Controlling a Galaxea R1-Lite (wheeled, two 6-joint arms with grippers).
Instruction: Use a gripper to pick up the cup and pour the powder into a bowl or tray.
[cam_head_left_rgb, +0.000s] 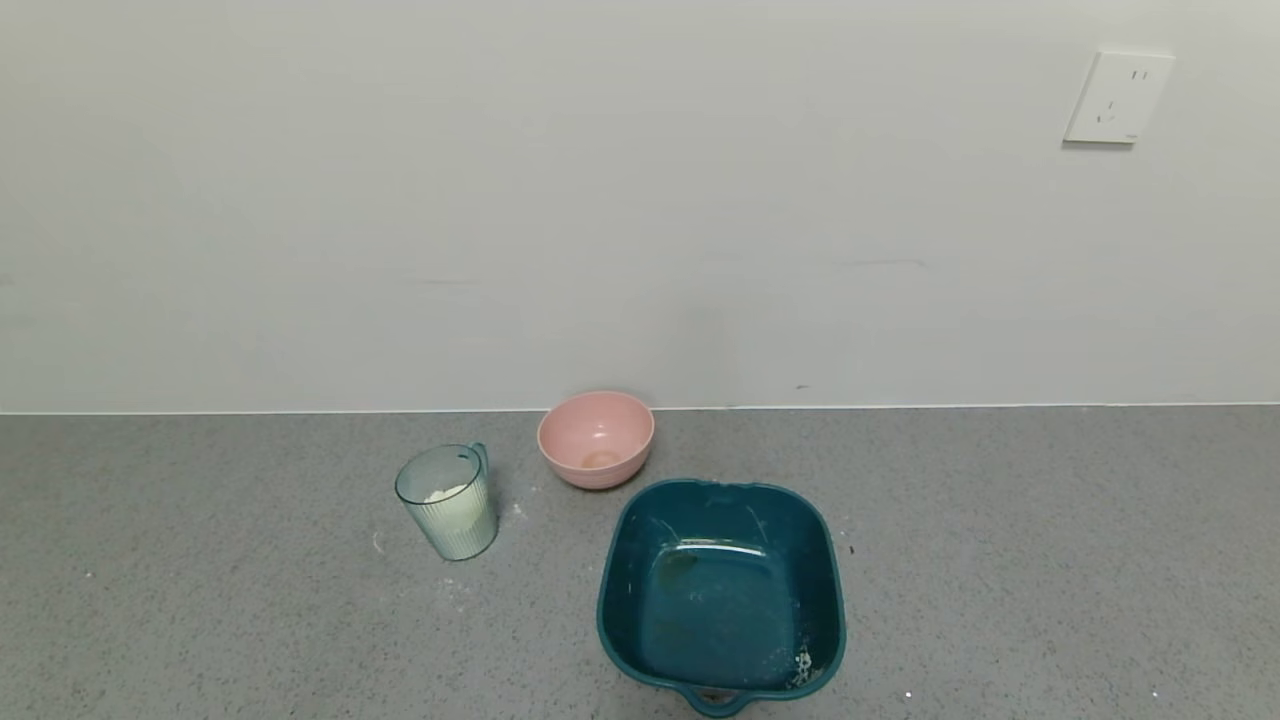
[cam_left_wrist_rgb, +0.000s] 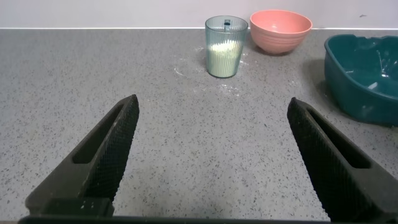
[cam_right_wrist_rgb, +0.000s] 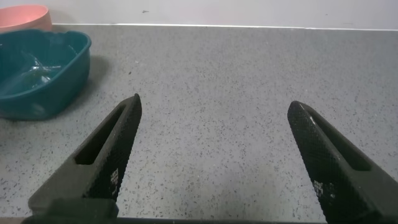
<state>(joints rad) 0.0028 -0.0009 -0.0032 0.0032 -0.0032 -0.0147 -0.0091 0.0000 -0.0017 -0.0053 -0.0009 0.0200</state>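
Nearest to the robot, the left claw (cam_left_wrist_rgb: 211, 152) hangs well above the table (cam_head_left_rgb: 200, 600) with its two black fingers spread wide and nothing between them; the cup stands straight ahead of it, well apart. The right claw (cam_right_wrist_rgb: 214, 155) is likewise spread wide and empty, over bare table to the right of the teal tub and away from the cup. Neither arm shows in the head view.

The teal tub (cam_head_left_rgb: 625, 560) comes next, lying just right of the cup and nearer the robot, with only a few pale specks inside it. It is much wider than the cup, so it looks like a forgiving target for pouring.

The cup (cam_head_left_rgb: 448, 502) stands upright on the table, with a little spilled dust around its base. The powder (cam_head_left_rgb: 447, 497) fills roughly its lower half. It is probably light, thin-walled plastic that would flex if squeezed hard, and its ribs should give the fingers some purchase. Its small handle (cam_head_left_rgb: 481, 458) points away from the robot, so the ribbed wall, around mid-height and above the powder's weight, seems the better hold. Loose powder is likely to shift and puff if the cup is jerked.

Farthest off, the pink bowl (cam_head_left_rgb: 596, 438) sits just behind and to the right of the cup, near the wall (cam_head_left_rgb: 640, 200).
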